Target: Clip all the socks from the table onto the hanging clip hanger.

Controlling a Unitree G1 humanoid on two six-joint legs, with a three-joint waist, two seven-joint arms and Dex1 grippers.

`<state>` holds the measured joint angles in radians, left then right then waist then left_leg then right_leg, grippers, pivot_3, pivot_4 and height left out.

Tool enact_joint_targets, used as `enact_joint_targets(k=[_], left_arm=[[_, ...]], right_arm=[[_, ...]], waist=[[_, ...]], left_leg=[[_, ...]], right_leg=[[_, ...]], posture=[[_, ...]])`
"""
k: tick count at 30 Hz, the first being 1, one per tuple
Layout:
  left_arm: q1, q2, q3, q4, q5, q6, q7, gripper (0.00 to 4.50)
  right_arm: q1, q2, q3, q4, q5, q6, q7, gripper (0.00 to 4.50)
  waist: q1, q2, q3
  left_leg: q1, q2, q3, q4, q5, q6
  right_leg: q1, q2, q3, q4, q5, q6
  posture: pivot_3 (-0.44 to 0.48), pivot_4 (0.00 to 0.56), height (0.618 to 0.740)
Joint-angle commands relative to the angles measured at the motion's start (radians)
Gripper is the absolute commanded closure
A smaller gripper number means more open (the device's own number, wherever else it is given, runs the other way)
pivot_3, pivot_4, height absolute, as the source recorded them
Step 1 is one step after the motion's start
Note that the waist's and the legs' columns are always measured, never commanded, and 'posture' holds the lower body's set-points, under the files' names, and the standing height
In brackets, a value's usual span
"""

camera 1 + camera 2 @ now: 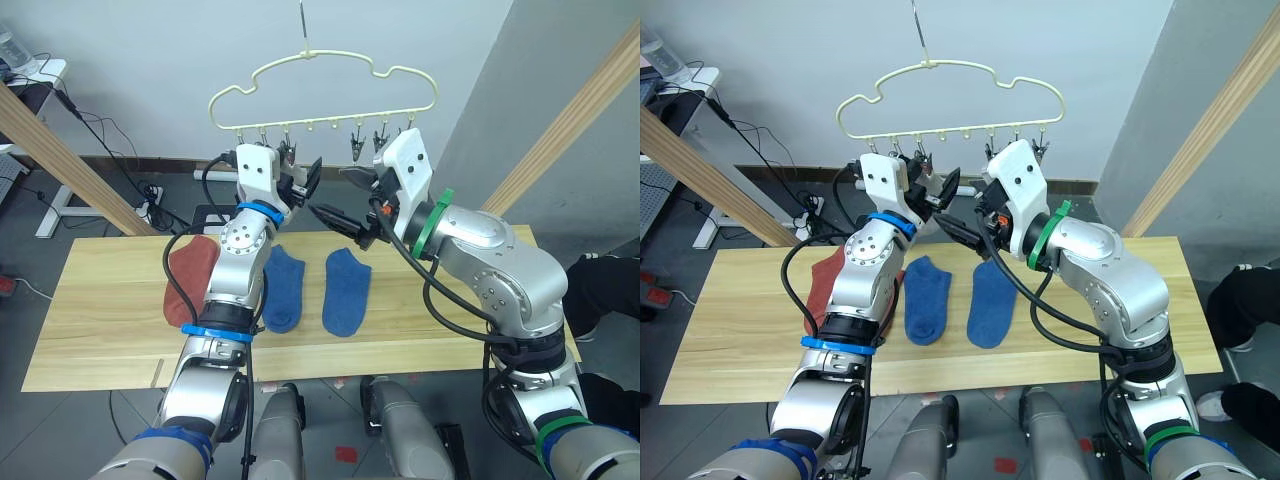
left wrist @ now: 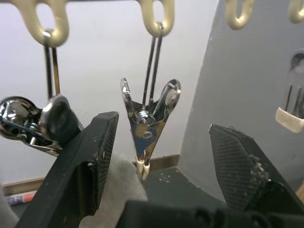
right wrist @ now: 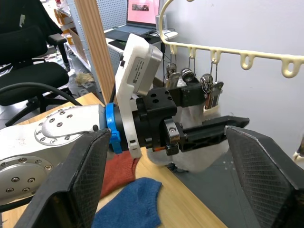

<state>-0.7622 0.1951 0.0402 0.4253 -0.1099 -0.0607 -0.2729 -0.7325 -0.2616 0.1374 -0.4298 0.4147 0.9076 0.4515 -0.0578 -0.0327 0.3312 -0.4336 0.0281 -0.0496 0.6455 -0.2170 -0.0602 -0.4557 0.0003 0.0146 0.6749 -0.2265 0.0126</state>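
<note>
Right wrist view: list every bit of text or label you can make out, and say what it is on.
White housing on the left gripper's wrist: a printed label with several lines of small text, too small to read.
Laptop screen in the background: a pink display with a dark strip at its top, no legible words.
Clip hanger, socks and table: no text visible.
</note>
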Motion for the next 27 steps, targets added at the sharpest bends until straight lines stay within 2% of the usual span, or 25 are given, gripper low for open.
enact_joint_targets(k=[1, 5, 8, 15, 27], left_arm=[[-0.027, 0.008, 0.015, -0.019, 0.01, -0.047, 0.011, 1.14], [-0.036, 0.01, 0.025, -0.013, 0.017, -0.065, 0.025, 1.14], [-0.036, 0.01, 0.026, -0.012, 0.023, -0.073, 0.031, 1.73], [-0.016, -0.003, 0.019, -0.039, 0.028, -0.067, 0.052, 3.63], [-0.017, -0.002, 0.016, -0.039, 0.032, -0.06, 0.067, 3.63]], right_arm=[[-0.02, 0.0, -0.02, -0.037, 0.011, -0.013, -0.008, 0.49], [-0.02, -0.001, -0.019, -0.035, 0.01, -0.016, -0.008, 0.49], [-0.019, -0.003, -0.018, -0.036, 0.01, -0.015, -0.008, 0.49], [-0.017, -0.011, -0.019, -0.037, 0.011, -0.015, -0.003, 0.49], [-0.014, -0.013, -0.015, -0.036, 0.011, -0.018, -0.001, 0.49]], waist=[[0.0, 0.0, 0.0], [0.0, 0.0, 0.0], [0.0, 0.0, 0.0], [0.0, 0.0, 0.0], [0.0, 0.0, 0.0]], left_leg=[[0.0, 0.0, 0.0, 0.0, 0.0, 0.0], [0.0, 0.0, 0.0, 0.0, 0.0, 0.0], [0.0, 0.0, 0.0, 0.0, 0.0, 0.0], [0.0, 0.0, 0.0, 0.0, 0.0, 0.0], [0.0, 0.0, 0.0, 0.001, 0.0, 0.0]], right_leg=[[0.0, 0.0, 0.0, 0.0, 0.0, 0.0], [0.0, 0.0, 0.0, 0.0, 0.0, 0.0], [0.0, 0.0, 0.0, 0.001, 0.0, 0.0], [0.0, 0.0, 0.0, 0.002, 0.001, -0.001], [0.0, 0.0, 0.0, 0.003, 0.001, -0.002]], posture=[[-0.107, 0.318, 0.74], [-0.105, 0.317, 0.74], [-0.105, 0.314, 0.74], [-0.106, 0.309, 0.74], [-0.099, 0.306, 0.74]])
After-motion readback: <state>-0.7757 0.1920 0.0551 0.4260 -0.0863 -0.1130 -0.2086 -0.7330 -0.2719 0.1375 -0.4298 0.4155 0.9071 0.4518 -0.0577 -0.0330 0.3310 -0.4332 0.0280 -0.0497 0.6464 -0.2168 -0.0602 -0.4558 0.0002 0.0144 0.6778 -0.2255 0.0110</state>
